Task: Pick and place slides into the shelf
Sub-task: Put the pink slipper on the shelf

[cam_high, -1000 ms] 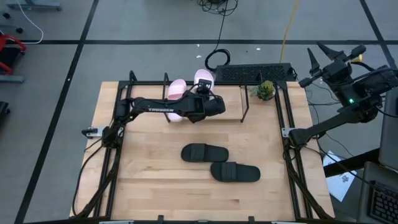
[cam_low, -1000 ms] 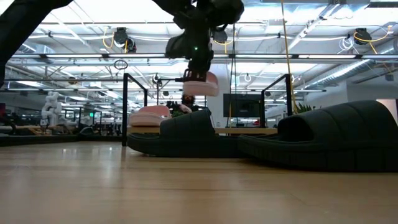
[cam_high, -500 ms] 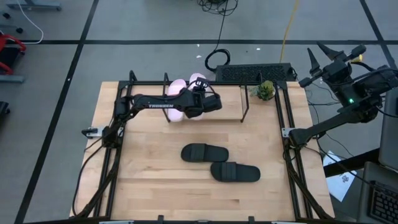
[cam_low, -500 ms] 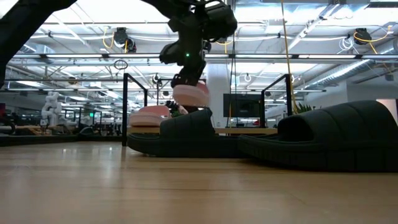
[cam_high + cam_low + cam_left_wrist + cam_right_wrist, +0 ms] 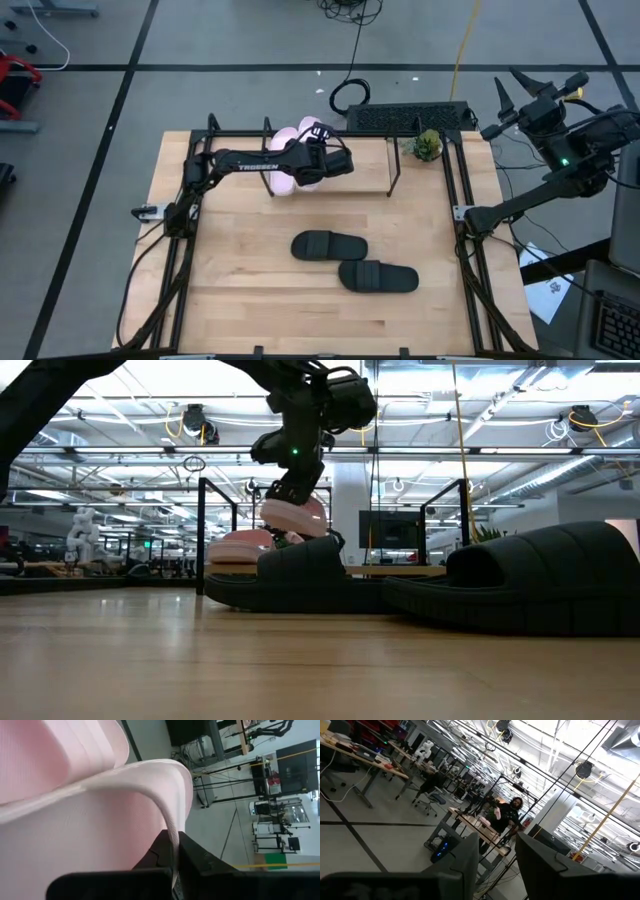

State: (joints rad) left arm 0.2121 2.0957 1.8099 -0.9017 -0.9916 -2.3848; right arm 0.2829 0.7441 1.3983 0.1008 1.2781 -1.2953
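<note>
1. The left arm reaches from the table's left edge across to the shelf (image 5: 390, 178) at the far side, forearm level and wrist bent down. The left gripper (image 5: 312, 150) is closed on the edge of a pale pink slide (image 5: 308, 131), and the left wrist view shows the dark fingers (image 5: 165, 851) pinching its thin rim
2. From the low camera, this held pink slide (image 5: 296, 516) hangs tilted just above the shelf's board, next to a second pink slide (image 5: 240, 544) that lies flat on the board
3. From above, the second pink slide (image 5: 284, 172) sits on the shelf just left of the held one, partly under the arm
4. Two black slides lie on the light wood table (image 5: 240, 290) in front of the shelf: one (image 5: 328, 245) near the middle, the other (image 5: 378, 277) just right of it and nearer the front, the two almost touching
5. A small green plant (image 5: 427, 146) stands at the shelf's right end
6. The right arm is folded up off the table's right side, its gripper (image 5: 510, 100) raised with fingers spread apart, holding nothing
7. Around the table is grey floor with dark tape lines; beyond it, a large workshop with overhead lights and benches
</note>
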